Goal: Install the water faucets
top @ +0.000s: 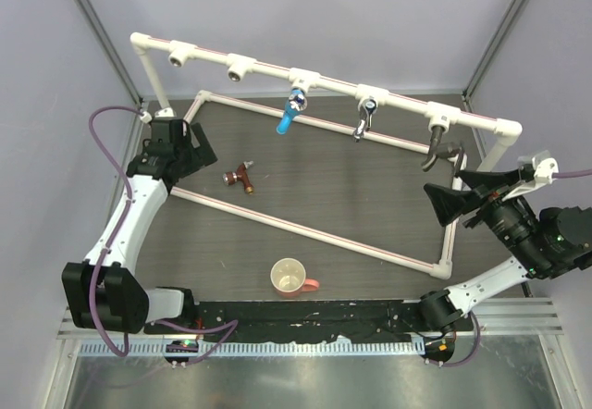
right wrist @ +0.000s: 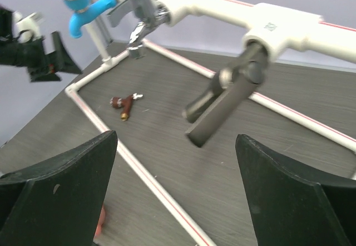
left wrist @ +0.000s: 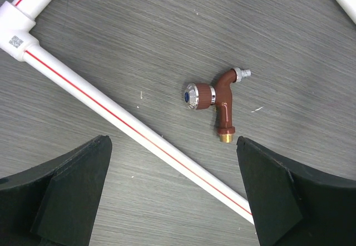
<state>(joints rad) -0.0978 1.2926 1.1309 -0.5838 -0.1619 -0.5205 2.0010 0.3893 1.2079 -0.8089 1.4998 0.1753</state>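
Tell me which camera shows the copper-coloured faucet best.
Left wrist view: the copper-coloured faucet lies close and sharp, knob, spout and brass thread all clear. The top view shows it tiny inside the pipe frame; the right wrist view, small and far off.

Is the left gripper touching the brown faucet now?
Apart. The left wrist view shows bare table between the left gripper and the brown faucet.

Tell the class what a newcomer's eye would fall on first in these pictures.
The bright blue faucet stands out, hanging from the raised white pipe rail beside a chrome faucet and a dark faucet. Next, the copper-coloured faucet lies alone on the dark table, just ahead of the open left gripper.
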